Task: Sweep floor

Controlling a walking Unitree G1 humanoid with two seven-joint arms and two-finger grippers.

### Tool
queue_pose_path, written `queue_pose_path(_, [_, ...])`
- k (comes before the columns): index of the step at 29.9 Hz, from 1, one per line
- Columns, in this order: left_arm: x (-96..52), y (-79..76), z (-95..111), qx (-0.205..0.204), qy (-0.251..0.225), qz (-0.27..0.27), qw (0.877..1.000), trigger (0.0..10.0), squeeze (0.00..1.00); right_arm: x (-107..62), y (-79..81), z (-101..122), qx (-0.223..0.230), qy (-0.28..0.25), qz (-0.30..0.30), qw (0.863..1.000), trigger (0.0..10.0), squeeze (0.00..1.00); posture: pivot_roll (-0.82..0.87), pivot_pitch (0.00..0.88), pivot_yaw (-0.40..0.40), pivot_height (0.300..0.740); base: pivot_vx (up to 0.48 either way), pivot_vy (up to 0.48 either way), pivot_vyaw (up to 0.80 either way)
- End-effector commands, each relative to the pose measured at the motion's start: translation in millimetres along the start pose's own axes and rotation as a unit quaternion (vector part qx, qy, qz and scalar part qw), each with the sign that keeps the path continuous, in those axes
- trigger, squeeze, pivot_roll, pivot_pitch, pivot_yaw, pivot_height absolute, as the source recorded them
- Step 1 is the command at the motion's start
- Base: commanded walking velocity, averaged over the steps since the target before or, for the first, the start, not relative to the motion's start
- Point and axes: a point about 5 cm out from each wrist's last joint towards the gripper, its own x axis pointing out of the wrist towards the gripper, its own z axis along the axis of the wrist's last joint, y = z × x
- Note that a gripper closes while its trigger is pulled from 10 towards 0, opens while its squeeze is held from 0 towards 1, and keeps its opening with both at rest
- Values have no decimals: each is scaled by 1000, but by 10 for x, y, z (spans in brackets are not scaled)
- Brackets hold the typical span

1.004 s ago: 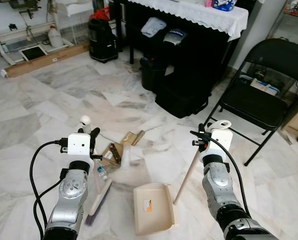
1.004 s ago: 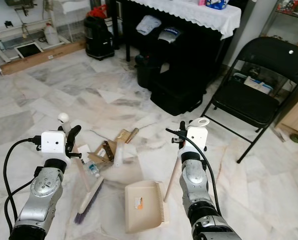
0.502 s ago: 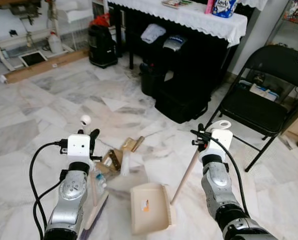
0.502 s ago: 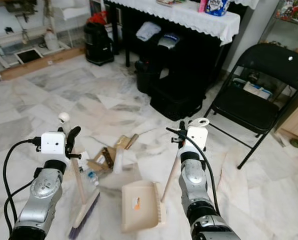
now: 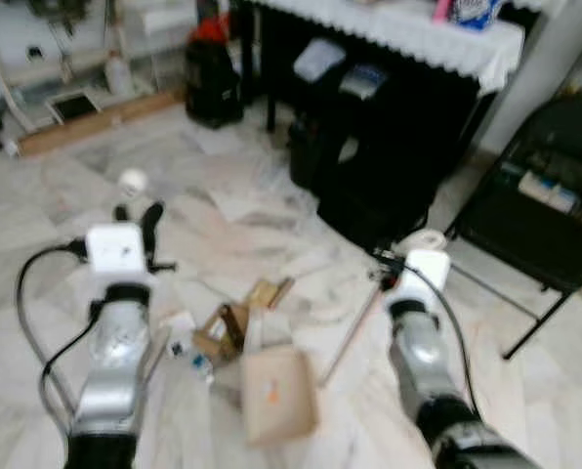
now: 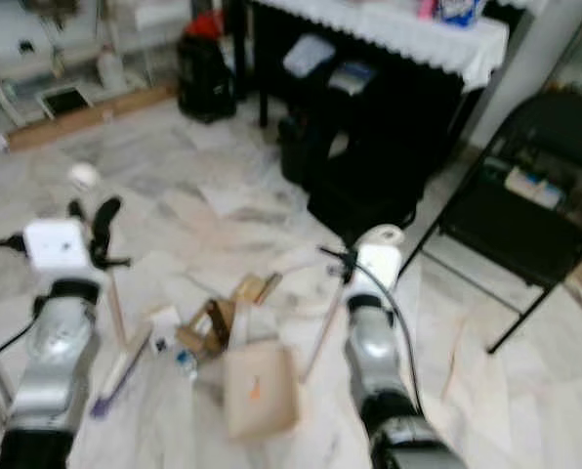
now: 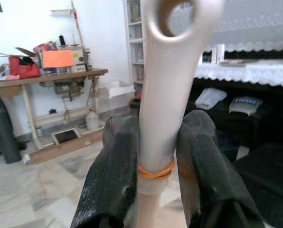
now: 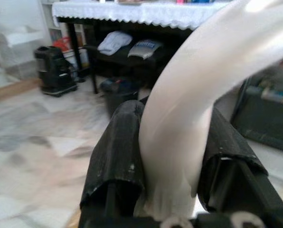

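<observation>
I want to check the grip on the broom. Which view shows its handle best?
The left wrist view: the broom handle stands sharp between the left gripper's two black fingers, hang-hole and orange band plain. The eye views are blurred; they show a thin stick running from that gripper to the floor.

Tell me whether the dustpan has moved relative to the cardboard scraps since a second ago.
Yes. The dustpan has slid up toward the cardboard scraps; its front edge now sits right beside them.
</observation>
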Motion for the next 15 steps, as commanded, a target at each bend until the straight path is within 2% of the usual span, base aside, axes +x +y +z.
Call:
queue_pose_path(1, [-16,49,22,-11,-4,11,1000,10000,0,36,132,80,8,-18,15,1000,10000,0,45,26,-77,740,0,0,0])
queue_pose_path(11, [77,19,219,-21,-33,20,999,10000,0,25,98,72,7,-18,12,1000,10000,0,36,31,-76,740,0,0,0])
queue_pose_path(15, [87,3,238,-26,-35,18,999,10000,0,27,112,71,6,-17,14,1000,10000,0,39,31,-77,740,0,0,0])
